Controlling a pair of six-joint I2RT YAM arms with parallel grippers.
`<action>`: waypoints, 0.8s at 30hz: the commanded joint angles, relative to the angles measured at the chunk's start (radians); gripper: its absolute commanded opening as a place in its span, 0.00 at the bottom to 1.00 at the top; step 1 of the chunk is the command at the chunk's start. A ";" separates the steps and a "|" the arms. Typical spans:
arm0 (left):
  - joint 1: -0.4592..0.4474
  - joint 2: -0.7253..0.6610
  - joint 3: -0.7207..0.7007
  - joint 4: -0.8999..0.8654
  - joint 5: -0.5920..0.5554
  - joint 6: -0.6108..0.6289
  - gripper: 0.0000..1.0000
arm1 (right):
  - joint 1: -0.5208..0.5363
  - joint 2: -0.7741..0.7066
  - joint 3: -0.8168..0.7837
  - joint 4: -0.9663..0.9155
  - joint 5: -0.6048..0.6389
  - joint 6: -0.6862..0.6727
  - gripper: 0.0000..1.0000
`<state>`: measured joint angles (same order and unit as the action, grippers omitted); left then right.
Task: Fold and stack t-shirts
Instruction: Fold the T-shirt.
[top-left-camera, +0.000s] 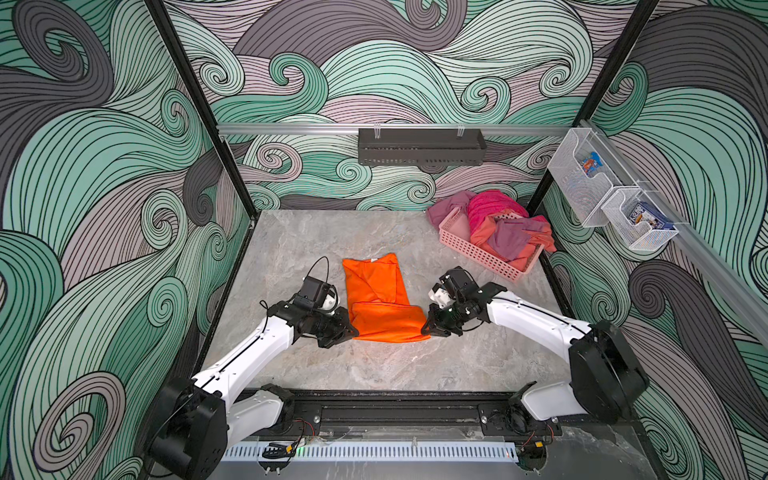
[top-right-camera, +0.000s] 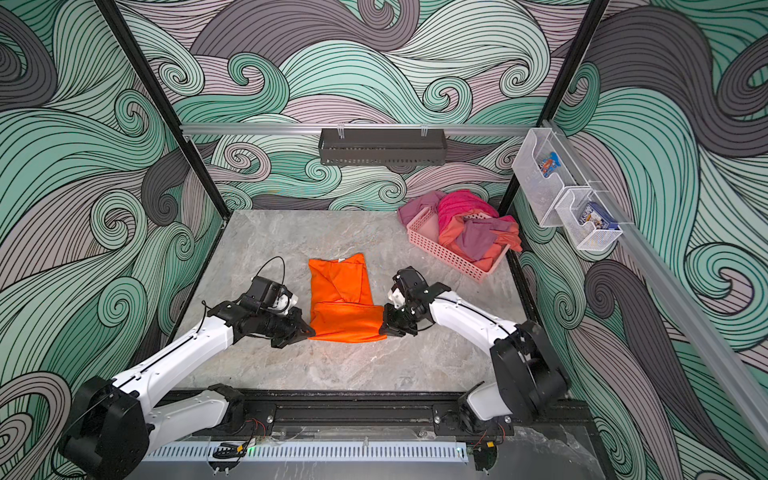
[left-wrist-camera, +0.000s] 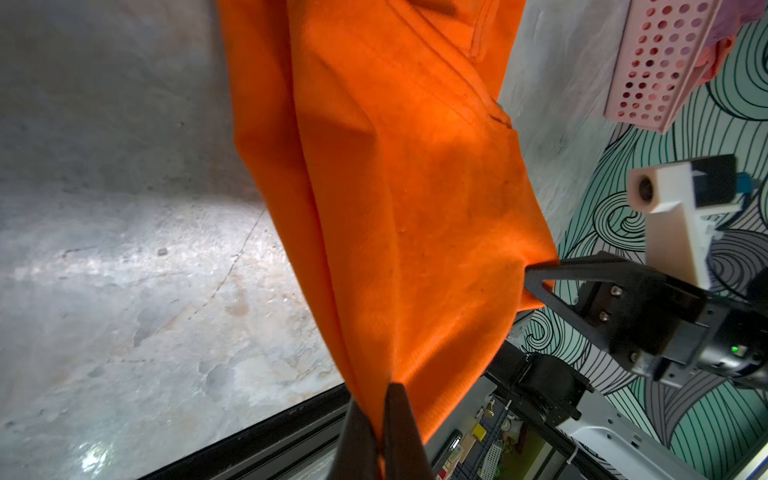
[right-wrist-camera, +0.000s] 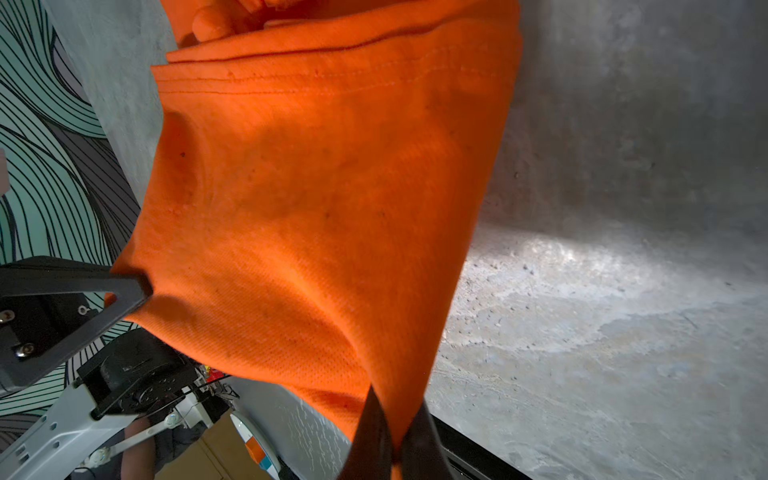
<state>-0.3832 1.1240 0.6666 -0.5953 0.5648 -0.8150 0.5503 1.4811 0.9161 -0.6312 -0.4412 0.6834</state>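
Nearest, on the grey marbled table: left claw at about 7 o'clock from the table's middle, right claw at about 5 o'clock. Each pinched tight on one near corner of the plain bright orange short-sleeved cloth t-shirt. Plain in both wrist views: dark jaws closed with orange cloth between them, near edge stretched from claw to claw.

Lies at the table's middle as a narrow strip with sleeves folded in; near end appears doubled over.

Looks like the crosswise fold, near end toward the collar at 12 o'clock. Calls next for carrying both corners forward together, level and evenly spaced, then laying them by the collar before letting go.

Farther, at 2 o'clock: pink plastic lattice basket, heaped with pink and purple clothes.
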 joint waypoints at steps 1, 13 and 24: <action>0.004 0.007 0.057 -0.094 -0.018 0.020 0.00 | -0.008 0.064 0.136 -0.109 0.009 -0.076 0.00; 0.088 0.352 0.529 -0.255 -0.063 0.138 0.00 | -0.025 0.417 0.651 -0.224 -0.053 -0.173 0.00; 0.270 0.637 0.786 -0.267 -0.014 0.204 0.00 | -0.139 0.660 0.953 -0.223 -0.065 -0.163 0.00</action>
<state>-0.1379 1.7145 1.3884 -0.8326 0.5289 -0.6476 0.4385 2.0941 1.8023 -0.8417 -0.4870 0.5335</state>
